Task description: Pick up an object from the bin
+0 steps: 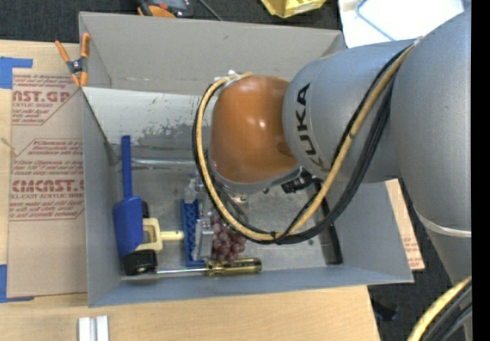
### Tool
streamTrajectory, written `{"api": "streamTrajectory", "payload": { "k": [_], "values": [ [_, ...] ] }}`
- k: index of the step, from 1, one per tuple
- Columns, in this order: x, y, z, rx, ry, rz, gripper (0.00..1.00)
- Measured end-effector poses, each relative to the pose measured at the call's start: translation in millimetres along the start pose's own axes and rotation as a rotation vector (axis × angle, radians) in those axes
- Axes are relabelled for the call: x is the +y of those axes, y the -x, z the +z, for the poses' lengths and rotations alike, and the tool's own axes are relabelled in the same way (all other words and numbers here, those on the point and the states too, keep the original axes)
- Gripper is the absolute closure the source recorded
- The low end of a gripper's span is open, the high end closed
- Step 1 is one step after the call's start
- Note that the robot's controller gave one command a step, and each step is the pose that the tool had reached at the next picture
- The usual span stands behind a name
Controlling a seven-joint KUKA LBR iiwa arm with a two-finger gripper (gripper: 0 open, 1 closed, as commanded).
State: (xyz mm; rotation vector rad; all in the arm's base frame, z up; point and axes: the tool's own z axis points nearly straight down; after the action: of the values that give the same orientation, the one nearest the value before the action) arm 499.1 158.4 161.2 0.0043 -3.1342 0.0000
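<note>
My gripper (204, 226) comes down near the bin's front, mostly hidden under the arm. Its tip is between a blue toothed plastic piece (189, 234) on its left and a bunch of dark red toy grapes (226, 244) on its right. Just in front of them a screwdriver (230, 267) with an amber handle lies along the front wall. I see nothing held.
A blue brush with a long handle (128, 213) lies at the bin's left, with a cream block (154, 236) and a small black item (139, 261) beside it. A dark bar (331, 244) lies at the right. The arm and its orange cover hide the bin's middle.
</note>
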Motion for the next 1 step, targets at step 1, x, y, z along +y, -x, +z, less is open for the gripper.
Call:
{"api": "streamTrajectory", "payload": {
  "k": [1],
  "values": [
    [-0.8,2.1,-4.2,-0.007,0.001,0.002,0.00]
  ]
}}
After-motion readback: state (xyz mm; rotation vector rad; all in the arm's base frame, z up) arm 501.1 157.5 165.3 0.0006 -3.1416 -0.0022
